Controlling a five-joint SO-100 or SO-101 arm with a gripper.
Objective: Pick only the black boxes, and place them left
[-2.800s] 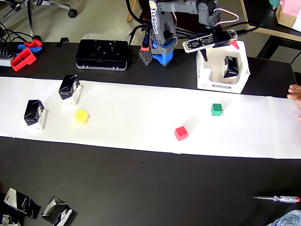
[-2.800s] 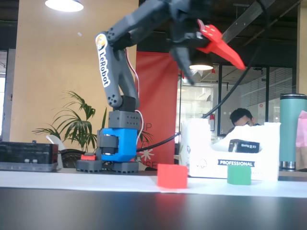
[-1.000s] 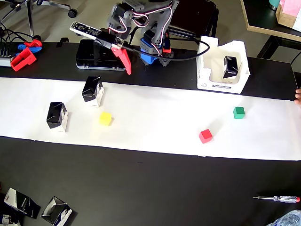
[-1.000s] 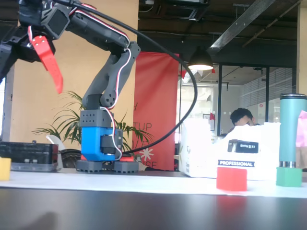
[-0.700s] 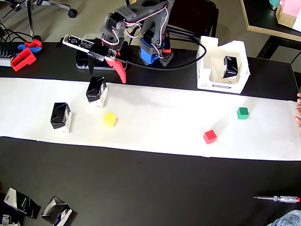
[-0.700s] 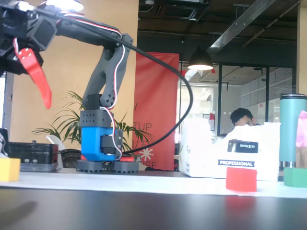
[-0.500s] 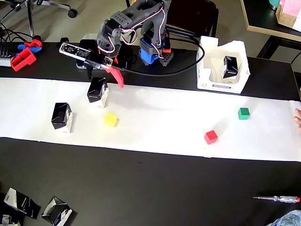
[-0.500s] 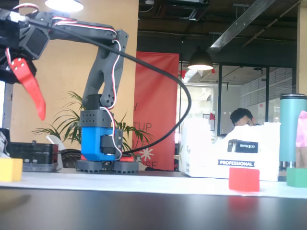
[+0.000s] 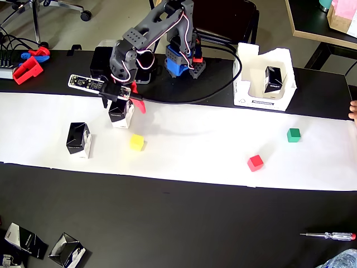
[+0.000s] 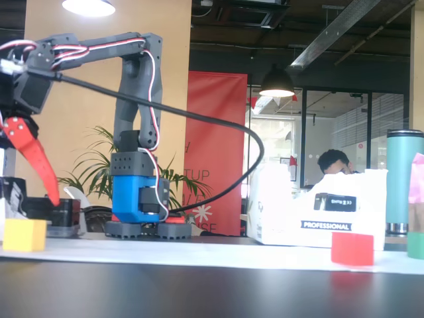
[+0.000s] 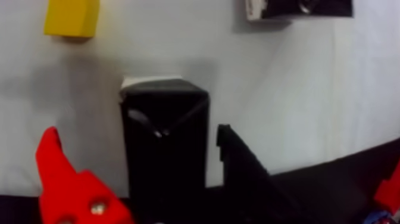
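Black carton [image 11: 165,140] stands upright between the parted fingers of the gripper [image 11: 140,152], red finger [image 11: 71,184] on one side, black finger [image 11: 244,173] on the other, neither visibly pressing it. It sits near the white paper strip's [image 9: 195,139] far edge, leftward overhead. The arm [image 9: 150,33] reaches down from its blue base [image 9: 181,61].

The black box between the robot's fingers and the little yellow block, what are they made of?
The black box looks like thin cardboard with a matte finish: its top shows folded creases and flaps, and a white panel edge peeks out behind. The yellow block has flat, plain, evenly colored faces with sharp edges; it could be painted wood, plastic or foam, and the pictures cannot settle which.
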